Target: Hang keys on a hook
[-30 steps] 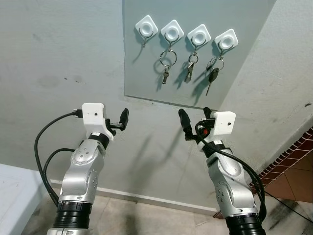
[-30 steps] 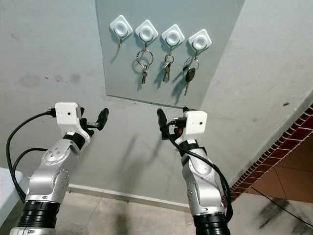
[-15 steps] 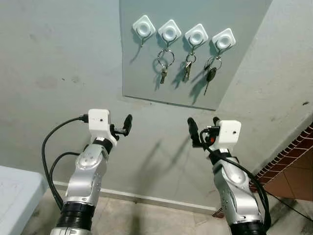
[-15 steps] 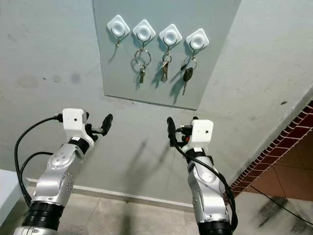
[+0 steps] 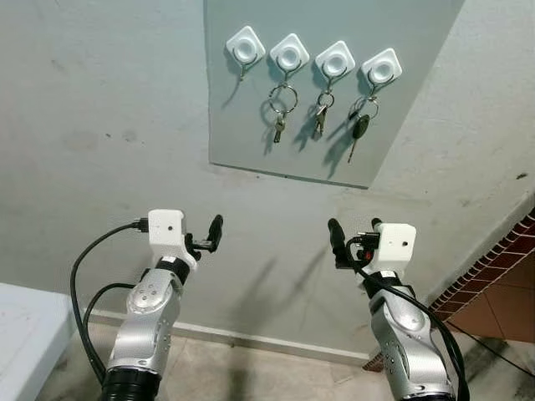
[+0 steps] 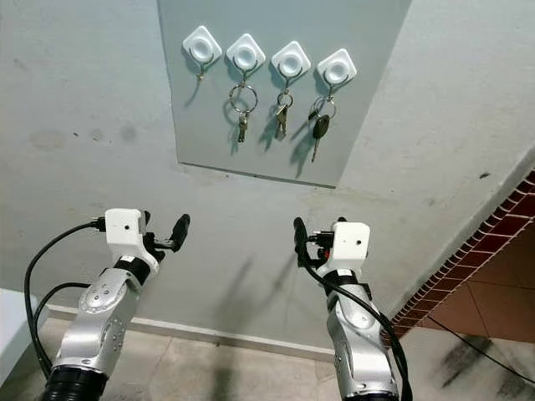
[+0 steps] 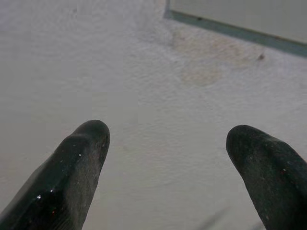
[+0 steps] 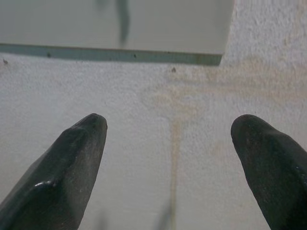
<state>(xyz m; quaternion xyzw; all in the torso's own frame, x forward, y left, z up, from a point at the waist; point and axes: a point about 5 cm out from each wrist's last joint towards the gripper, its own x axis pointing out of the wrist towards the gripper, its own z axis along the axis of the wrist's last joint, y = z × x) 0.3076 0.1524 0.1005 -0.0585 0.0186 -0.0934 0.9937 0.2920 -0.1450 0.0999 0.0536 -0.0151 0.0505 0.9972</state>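
The panel (image 5: 334,92) runs off the top edge, so its upper part is cut off. The key teeth on the three hung bunches (image 5: 281,109) are too small to read. Both arms are cut off at the bottom edge. A white table (image 5: 21,334) shows as a corner only. In the left wrist view the panel (image 7: 240,17) is a sliver.

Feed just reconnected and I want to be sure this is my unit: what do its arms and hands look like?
Two silver, jointed metal arms. Each wrist carries a white boxy camera housing. The left hand and right hand each have two long black fingers with rounded tips. Black cables loop beside both forearms, and a small red detail shows near the right hand's base.
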